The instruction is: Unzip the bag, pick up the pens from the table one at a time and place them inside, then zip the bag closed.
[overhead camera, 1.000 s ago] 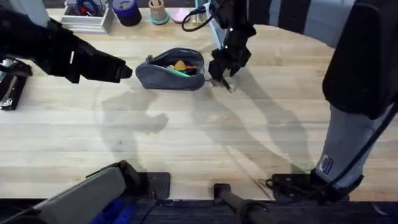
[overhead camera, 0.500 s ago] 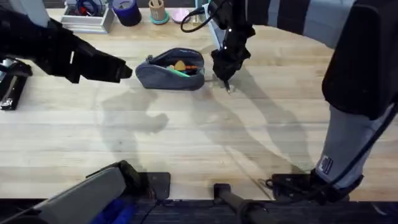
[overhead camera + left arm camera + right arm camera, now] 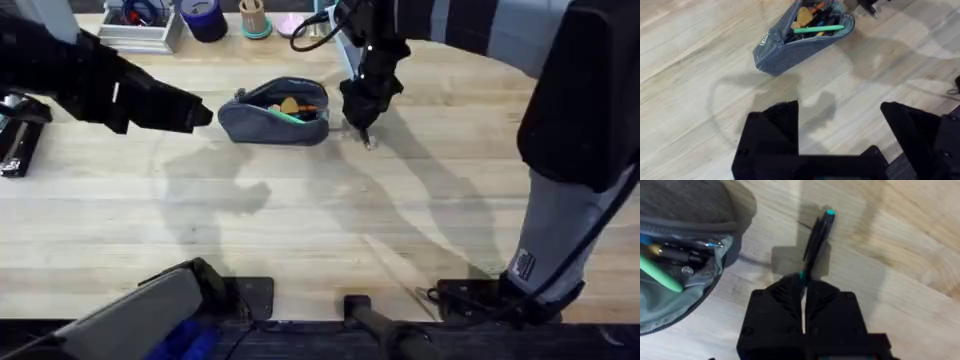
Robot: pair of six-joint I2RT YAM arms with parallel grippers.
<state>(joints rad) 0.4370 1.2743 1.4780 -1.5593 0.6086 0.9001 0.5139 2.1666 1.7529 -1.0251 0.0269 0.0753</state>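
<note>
One slim black pen (image 3: 816, 237) is being pinched by the closed right gripper (image 3: 362, 124), just beside the open blue-grey fabric pouch (image 3: 272, 112); the left gripper (image 3: 840, 135) is gaping empty.

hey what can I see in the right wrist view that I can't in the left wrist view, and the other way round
Right wrist view: the right gripper shut on a black pen with a teal tip, beside the bag.

Left wrist view: most of the bag lying on the table, and the left gripper open, above bare wood.

Both: the bag unzipped, with the green pen and other items inside.
</note>
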